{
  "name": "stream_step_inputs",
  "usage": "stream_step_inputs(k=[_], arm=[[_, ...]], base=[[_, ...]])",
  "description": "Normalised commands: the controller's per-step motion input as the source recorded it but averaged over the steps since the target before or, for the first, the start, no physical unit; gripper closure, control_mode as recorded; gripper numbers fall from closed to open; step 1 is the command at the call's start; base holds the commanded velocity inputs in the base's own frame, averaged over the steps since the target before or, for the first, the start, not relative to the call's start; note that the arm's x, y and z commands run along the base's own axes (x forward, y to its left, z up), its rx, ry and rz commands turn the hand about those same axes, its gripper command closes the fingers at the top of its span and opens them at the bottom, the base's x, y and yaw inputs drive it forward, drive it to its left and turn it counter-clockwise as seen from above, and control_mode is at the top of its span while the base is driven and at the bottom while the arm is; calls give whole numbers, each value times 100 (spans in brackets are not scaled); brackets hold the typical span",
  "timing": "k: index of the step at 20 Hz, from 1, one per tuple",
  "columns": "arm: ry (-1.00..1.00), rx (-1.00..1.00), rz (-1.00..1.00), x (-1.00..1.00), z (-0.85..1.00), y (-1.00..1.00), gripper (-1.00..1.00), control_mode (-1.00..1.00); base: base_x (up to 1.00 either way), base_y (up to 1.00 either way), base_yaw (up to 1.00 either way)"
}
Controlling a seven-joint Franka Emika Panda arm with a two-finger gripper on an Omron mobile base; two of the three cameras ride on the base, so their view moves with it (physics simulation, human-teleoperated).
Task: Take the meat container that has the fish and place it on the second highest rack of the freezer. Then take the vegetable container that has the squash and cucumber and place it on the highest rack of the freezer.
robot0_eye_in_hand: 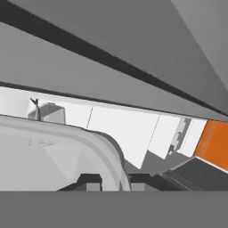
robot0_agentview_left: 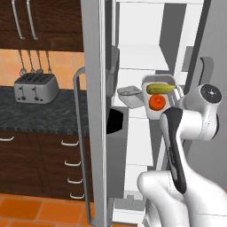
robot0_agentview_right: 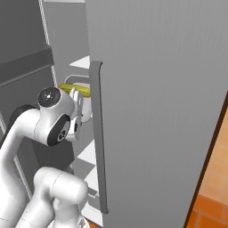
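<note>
My gripper [robot0_agentview_left: 174, 98] is shut on the rim of the white vegetable container [robot0_agentview_left: 156, 111], holding it up in front of the open freezer. A long yellow-green vegetable [robot0_agentview_left: 159, 88] and a round orange one [robot0_agentview_left: 157, 102] lie in it. To its left, a grey container [robot0_agentview_left: 129, 95] with a pale thing in it rests on a white freezer rack [robot0_agentview_left: 133, 75]; I cannot tell whether that is the fish. In the hand view the container's rim [robot0_eye_in_hand: 107, 147] runs between my fingertips [robot0_eye_in_hand: 91, 182]. From the right, my gripper [robot0_agentview_right: 79, 103] and the yellow vegetable [robot0_agentview_right: 73, 90] show beside the door edge.
The freezer's left door [robot0_agentview_left: 95, 111] stands open with a long handle [robot0_agentview_left: 79, 133]. A large grey door [robot0_agentview_right: 156, 111] with a handle [robot0_agentview_right: 98, 133] closes off the right side. A toaster [robot0_agentview_left: 35, 87] stands on the dark counter [robot0_agentview_left: 40, 115] to the left.
</note>
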Motion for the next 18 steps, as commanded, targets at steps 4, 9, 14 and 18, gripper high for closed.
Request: stream_step_inputs(k=[4,9,14,18], arm=[[0,4,-3,61,53,0,100,-100],[0,0,0,63,41,0,100,-100],[0,0,0,59,46,0,100,-100],[0,0,-2,49,34,0,100,-100]], base=[[0,0,0],[0,0,0],[0,0,0],[0,0,0]])
